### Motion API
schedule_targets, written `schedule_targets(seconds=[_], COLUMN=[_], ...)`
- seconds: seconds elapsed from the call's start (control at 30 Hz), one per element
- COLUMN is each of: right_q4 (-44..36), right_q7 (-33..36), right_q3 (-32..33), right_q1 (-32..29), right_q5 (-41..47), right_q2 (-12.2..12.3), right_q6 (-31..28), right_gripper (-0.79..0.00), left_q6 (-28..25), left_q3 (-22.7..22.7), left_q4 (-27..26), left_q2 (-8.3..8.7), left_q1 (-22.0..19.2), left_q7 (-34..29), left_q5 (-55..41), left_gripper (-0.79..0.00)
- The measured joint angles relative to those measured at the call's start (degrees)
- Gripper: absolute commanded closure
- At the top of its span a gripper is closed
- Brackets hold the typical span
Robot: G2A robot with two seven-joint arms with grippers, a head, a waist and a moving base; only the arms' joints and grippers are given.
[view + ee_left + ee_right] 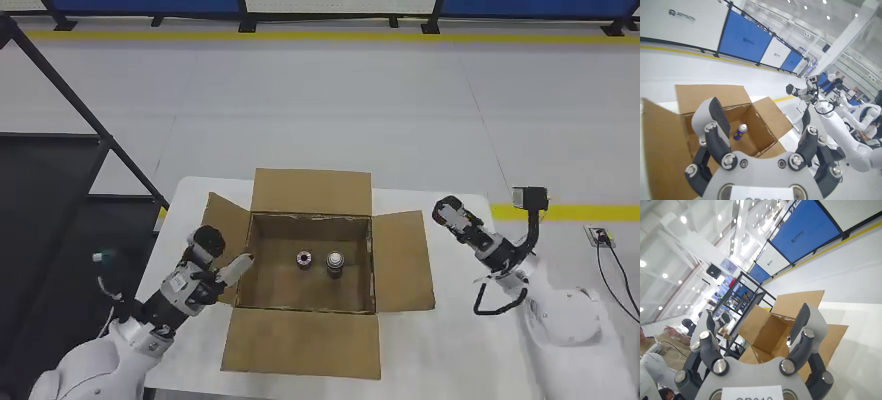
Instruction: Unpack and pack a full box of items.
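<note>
1. Cardboard box (300,345), one. Plain brown, with torn edges along the inner rim. It stands in the middle of the white worktop (450,340) with its opening facing up. All four flaps are folded outward: the near and right flaps lie almost flat, the far and left flaps stand raised.
2. Spray can (740,132), one. It has a purple-blue body with a yellow patch and a pale cap. It stands upright on the box floor a little right of the middle, long axis vertical and cap up. From above it shows as a pale round top.
3. Dark round item (303,258), one. It stands on the box floor just beside the can on the can's left and is seen end-on. Its kind cannot be told.
4. Left tool (761,113), one. Its fingers are spread wide and hold nothing. It sits above the raised left flap at the box's left side.
5. Right tool (755,321), one. Its fingers are spread and hold nothing. It sits over the worktop beyond the right flap, apart from the box.
</note>
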Motion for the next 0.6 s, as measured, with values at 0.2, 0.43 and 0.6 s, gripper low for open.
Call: schedule_targets(seconds=[0.2, 0.43, 0.6], right_q4=[1.06, 5.91, 5.82], right_q7=[-3.3, -6.23, -6.18], right_q3=[-13.81, -25.12, -24.9], right_q1=[5.56, 11.77, 11.67], right_q5=[-13.89, -24.9, -24.5], right_q2=[-1.52, -3.38, -3.34], right_q6=[5.18, 11.64, 11.54], right_gripper=[-0.785, -0.785, -0.785], left_q6=[-3.26, -7.87, -7.5], left_q3=[-13.01, -18.84, -18.76], left_q4=[0.75, 3.19, 3.14], left_q2=[-0.34, -0.78, -0.76], left_q1=[12.52, 20.68, 20.57], left_q7=[7.29, 8.54, 8.84], left_q5=[-6.26, -15.66, -14.87], left_gripper=[-0.785, -0.785, -0.785])
